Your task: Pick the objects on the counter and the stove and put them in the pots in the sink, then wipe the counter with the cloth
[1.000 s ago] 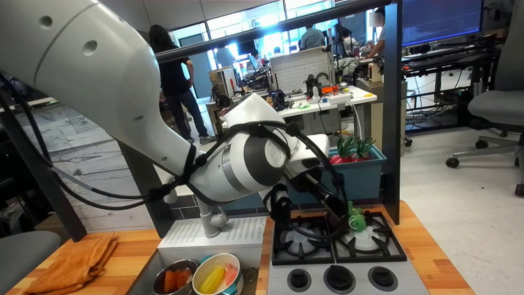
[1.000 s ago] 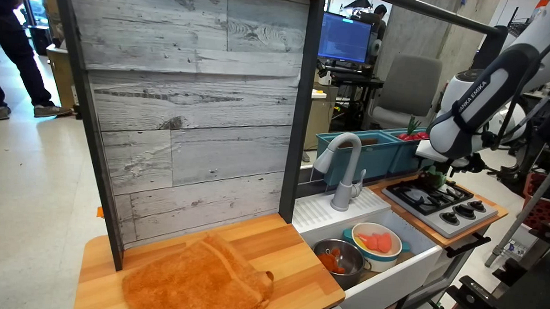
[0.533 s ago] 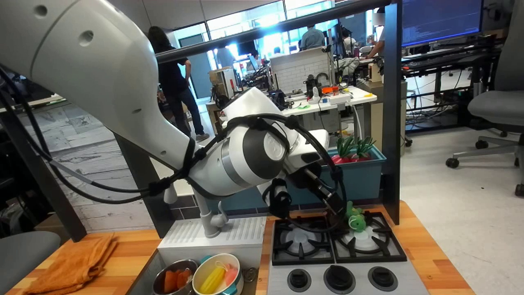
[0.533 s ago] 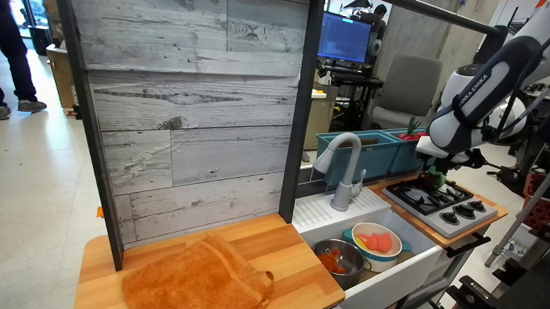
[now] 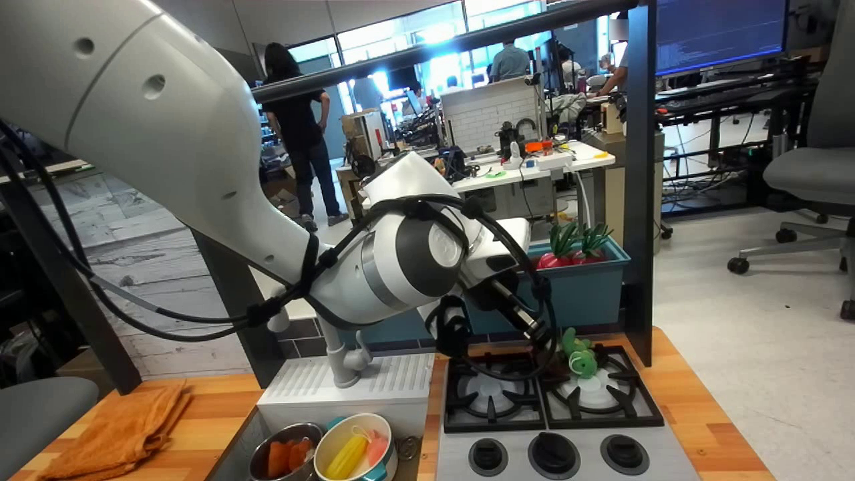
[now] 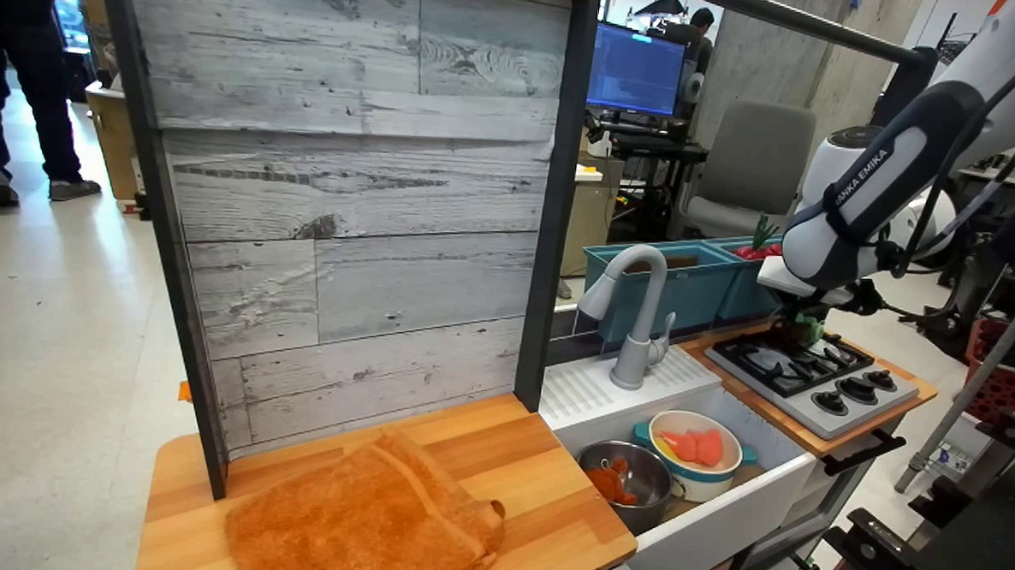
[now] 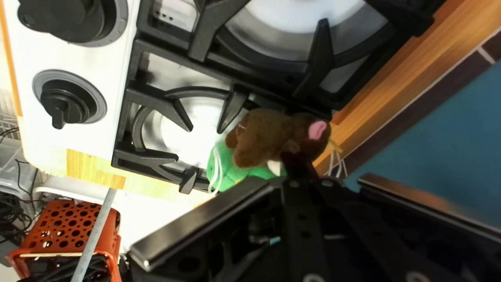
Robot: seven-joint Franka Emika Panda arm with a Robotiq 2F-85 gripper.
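Observation:
In the wrist view a brown plush toy with a pink patch lies over the stove's rear edge, partly covering a green toy. My gripper has its fingers together, their tips sunk into the brown toy's fur. An exterior view has the green toy on a grate of the stove, right beside the gripper. The cream pot holds a yellow and a pink toy; orange pieces lie in the dark pot. Both pots stand in the sink. The cloth lies folded on the counter.
Behind the stove and sink runs a teal trough with red, leafy toys. The grey faucet rises between sink and trough. A plank panel and black frame posts border the worktop.
The gripper's jaws have come together at the brown toy. The arm has barely moved in either exterior view. The green toy, pots and cloth look unmoved.

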